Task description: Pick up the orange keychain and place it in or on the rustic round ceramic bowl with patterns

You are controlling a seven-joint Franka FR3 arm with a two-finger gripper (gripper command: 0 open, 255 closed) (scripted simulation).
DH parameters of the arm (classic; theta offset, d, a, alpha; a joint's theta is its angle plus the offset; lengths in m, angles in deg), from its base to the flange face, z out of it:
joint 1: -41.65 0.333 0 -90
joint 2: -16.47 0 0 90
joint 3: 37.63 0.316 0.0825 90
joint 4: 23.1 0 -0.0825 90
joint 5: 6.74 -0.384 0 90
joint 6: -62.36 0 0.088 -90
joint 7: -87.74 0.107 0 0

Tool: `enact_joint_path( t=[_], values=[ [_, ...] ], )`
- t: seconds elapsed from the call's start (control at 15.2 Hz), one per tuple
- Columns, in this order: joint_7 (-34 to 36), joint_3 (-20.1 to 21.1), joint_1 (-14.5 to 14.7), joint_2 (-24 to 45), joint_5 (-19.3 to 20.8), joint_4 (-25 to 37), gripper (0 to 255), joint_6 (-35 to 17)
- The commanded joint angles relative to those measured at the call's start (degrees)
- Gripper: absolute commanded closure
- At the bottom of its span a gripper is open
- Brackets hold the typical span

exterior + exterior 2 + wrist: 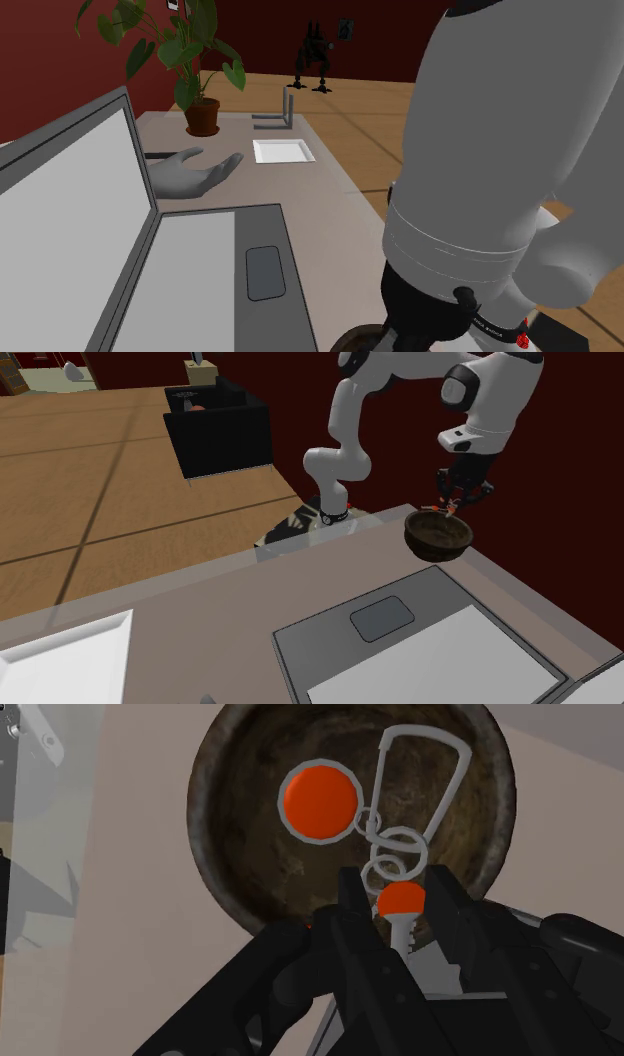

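My black gripper (400,904) is shut on the orange keychain (318,800), clasping its small orange-headed key between the fingers. The orange disc, the wire rings and the pale carabiner hang from it over the inside of the dark brown round bowl (205,824). In the second exterior view the gripper (455,500) hovers just above the bowl (438,537), which sits near the table's far corner, with a speck of the orange keychain (444,508) under the fingers. The bowl's rim (355,340) peeks in at the shoulder view's bottom edge, under the hand.
An open grey laptop (200,270) lies beside the bowl. Farther along the table are a grey hand sculpture (195,172), a white square tray (283,151), a grey bookend (275,118) and a potted plant (200,110). A black armchair (218,427) stands on the wooden floor.
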Motion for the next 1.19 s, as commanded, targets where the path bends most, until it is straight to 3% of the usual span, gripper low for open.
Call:
enact_joint_path(
  t=[0.0, 0.79, 1.12],
  values=[
    [0.2, 0.9, 0.0, 0.2, -0.4, -1.1, 255, -1.5],
    [-0.5, 5.2, -0.3, 2.1, -2.3, -8.4, 255, -10.9],
    [-0.5, 5.2, -0.3, 2.1, -2.3, -8.4, 255, -10.9]
  ],
)
